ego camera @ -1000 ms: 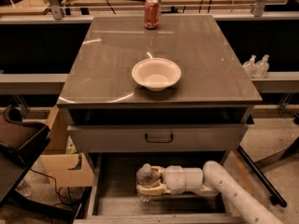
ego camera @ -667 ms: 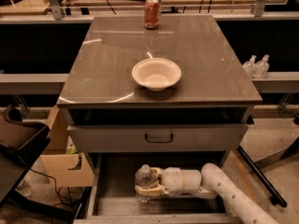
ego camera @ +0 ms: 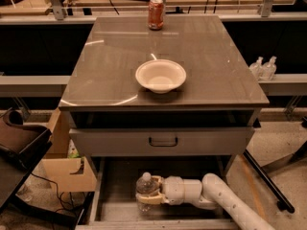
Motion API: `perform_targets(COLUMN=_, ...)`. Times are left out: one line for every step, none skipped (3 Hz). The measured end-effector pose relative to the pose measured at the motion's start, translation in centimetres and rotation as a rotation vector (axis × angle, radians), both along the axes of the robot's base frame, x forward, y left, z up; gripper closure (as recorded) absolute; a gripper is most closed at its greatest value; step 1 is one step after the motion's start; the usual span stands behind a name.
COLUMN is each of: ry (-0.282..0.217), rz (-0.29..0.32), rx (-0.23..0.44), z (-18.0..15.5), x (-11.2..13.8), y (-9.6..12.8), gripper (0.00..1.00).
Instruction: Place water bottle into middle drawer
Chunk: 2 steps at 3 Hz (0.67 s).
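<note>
The water bottle (ego camera: 145, 188), clear with a white cap, stands upright inside the open middle drawer (ego camera: 115, 210), a wide grey drawer pulled out at the bottom of the cabinet. My gripper (ego camera: 147, 196) reaches in from the right on a white arm and is shut on the water bottle's body just below the cap. The bottle's base is at or close to the drawer floor; I cannot tell if it touches.
A white bowl (ego camera: 160, 75) and a red soda can (ego camera: 156, 13) sit on the cabinet top (ego camera: 216, 66). A closed drawer front with a black handle (ego camera: 163, 141) is above the open drawer. Two tiny clear bottles (ego camera: 264, 68) stand at right. A cardboard box (ego camera: 64, 166) is at left.
The gripper and bottle have moved very slightly left inside the drawer; otherwise the scene is the same.
</note>
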State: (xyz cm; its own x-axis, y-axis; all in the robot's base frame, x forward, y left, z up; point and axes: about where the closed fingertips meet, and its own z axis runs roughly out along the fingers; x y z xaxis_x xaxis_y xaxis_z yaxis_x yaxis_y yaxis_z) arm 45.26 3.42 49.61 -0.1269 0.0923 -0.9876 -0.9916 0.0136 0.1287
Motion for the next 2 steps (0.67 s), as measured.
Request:
perform_targets(ry=-0.001, rz=-0.006, rx=0.010, z=-1.20, x=0.15, y=0.35, gripper=1.00)
perform_targets(ry=0.000, rz=-0.007, rx=0.010, z=-2.02, x=0.19, y=0.60, gripper=1.00)
